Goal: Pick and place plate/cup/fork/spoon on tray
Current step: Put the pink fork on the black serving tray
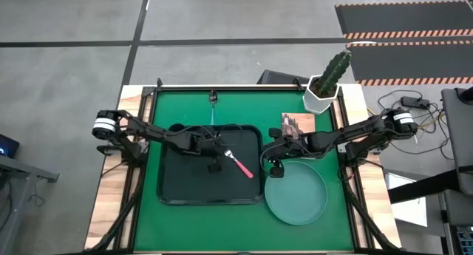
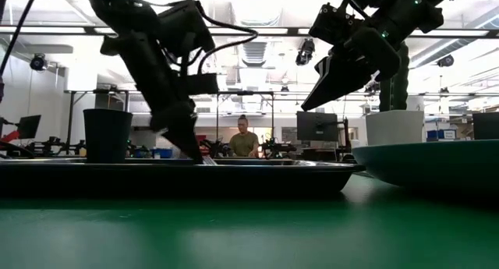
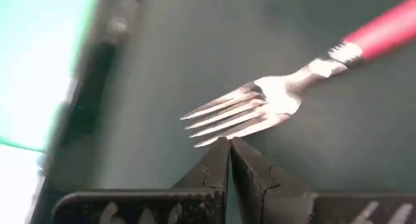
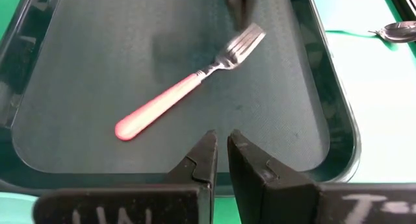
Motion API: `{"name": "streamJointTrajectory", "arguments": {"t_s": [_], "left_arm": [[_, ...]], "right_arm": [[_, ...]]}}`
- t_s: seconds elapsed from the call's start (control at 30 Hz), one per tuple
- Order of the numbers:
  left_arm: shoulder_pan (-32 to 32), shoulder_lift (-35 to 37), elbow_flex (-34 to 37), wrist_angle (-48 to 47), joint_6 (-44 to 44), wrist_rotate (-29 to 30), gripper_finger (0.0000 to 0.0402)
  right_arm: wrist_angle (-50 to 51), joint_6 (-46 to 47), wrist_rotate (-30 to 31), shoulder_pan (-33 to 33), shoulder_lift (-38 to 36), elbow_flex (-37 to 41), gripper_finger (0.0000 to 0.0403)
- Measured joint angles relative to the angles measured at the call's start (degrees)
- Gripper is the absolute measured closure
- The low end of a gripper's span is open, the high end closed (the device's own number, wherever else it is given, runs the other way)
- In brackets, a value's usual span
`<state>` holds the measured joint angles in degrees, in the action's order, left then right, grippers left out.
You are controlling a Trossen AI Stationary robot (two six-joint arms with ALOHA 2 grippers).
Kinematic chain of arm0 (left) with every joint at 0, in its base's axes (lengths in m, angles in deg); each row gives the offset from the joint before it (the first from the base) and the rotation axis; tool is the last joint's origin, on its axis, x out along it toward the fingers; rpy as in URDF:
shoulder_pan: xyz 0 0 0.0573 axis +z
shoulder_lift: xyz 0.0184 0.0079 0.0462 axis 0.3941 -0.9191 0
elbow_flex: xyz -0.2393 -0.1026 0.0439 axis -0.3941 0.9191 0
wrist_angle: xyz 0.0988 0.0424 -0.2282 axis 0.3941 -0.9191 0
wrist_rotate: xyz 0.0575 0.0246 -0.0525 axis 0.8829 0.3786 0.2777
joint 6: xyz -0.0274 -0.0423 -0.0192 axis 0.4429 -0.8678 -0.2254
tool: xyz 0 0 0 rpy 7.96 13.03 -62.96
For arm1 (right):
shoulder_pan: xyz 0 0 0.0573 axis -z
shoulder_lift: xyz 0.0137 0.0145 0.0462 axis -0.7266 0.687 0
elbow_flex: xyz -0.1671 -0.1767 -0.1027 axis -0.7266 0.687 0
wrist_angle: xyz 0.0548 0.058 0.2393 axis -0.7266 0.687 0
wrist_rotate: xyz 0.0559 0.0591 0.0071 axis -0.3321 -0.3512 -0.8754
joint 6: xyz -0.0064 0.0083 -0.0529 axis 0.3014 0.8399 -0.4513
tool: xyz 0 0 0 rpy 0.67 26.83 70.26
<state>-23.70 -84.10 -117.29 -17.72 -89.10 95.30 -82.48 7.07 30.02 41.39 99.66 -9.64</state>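
Note:
The fork (image 1: 241, 165), with silver tines and a pink-red handle, lies flat on the black tray (image 1: 185, 188); it also shows in the left wrist view (image 3: 279, 97) and the right wrist view (image 4: 188, 87). My left gripper (image 3: 229, 143) is shut, low over the tray, its tips right at the fork's tines. My right gripper (image 4: 221, 143) is shut and empty above the tray's right rim. The teal-green plate (image 1: 295, 192) rests on the mat right of the tray. The dark cup (image 2: 107, 135) stands at the tray's far left. The spoon (image 1: 212, 101) lies on the mat behind the tray. My left gripper has its shut fingertips (image 3: 218, 152) at the ends of the fork's tines (image 3: 211, 130), slanting down from the table's left. I cannot tell whether they touch. The fork lies flat on the tray floor.
A white pot with a cactus (image 1: 325, 85) stands at the back right, with a small brown patterned thing (image 1: 297, 124) in front of it. The green mat (image 1: 170, 225) lies under the tray and plate. A person (image 2: 244, 138) shows in the room behind.

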Motion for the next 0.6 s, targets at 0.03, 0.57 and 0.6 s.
{"name": "streamJointTrajectory", "arguments": {"t_s": [0.03, 0.57, 0.6], "left_arm": [[0.27, -0.15, 0.00, 1.43, 0.81, 1.59, 0.0402], [0.74, 1.75, -0.83, -4.08, 1.02, 0.87, 0.0402], [0.74, 1.75, -0.83, -5.55, 0.73, 0.13, 0.0402]], "right_arm": [[-0.02, 0.00, 0.00, 0.00, 0.00, 0.00, 0.0376], [0.38, 0.59, -0.02, 0.00, 0.00, 0.00, 0.0376], [0.48, 0.59, -0.02, 0.00, 0.00, 0.00, 0.0376]]}}
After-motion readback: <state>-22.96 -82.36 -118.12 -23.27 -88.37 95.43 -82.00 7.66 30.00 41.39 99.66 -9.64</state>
